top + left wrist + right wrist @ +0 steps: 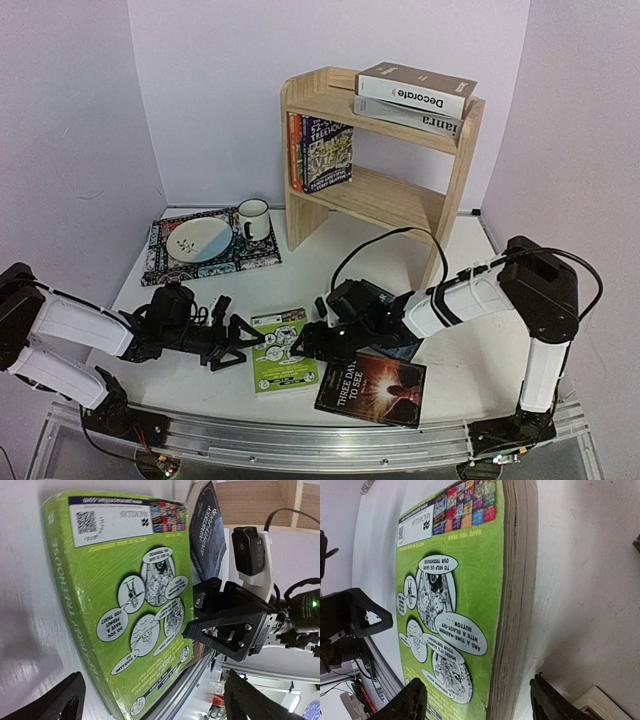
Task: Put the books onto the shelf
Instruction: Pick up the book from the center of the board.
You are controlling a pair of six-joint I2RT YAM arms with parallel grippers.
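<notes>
Mug [253,218], plate [200,239] on patterned placemat [160,262], white table [310,270] left.

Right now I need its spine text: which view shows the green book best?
Left wrist: the green book shows its spine lettering. Right wrist gives back cover and page edge; top, a small flat cover.

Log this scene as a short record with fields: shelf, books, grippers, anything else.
shelf top: Decorate lying on ianra, both flat
shelf lower tier: paperbacks standing upright at the left end of the shelf
table: green book flat, back cover up; Three Days to See flat to its right
left gripper: open, beside the green book's left edge
right gripper: open, beside its right edge
other: placemat with plate and mug
</notes>
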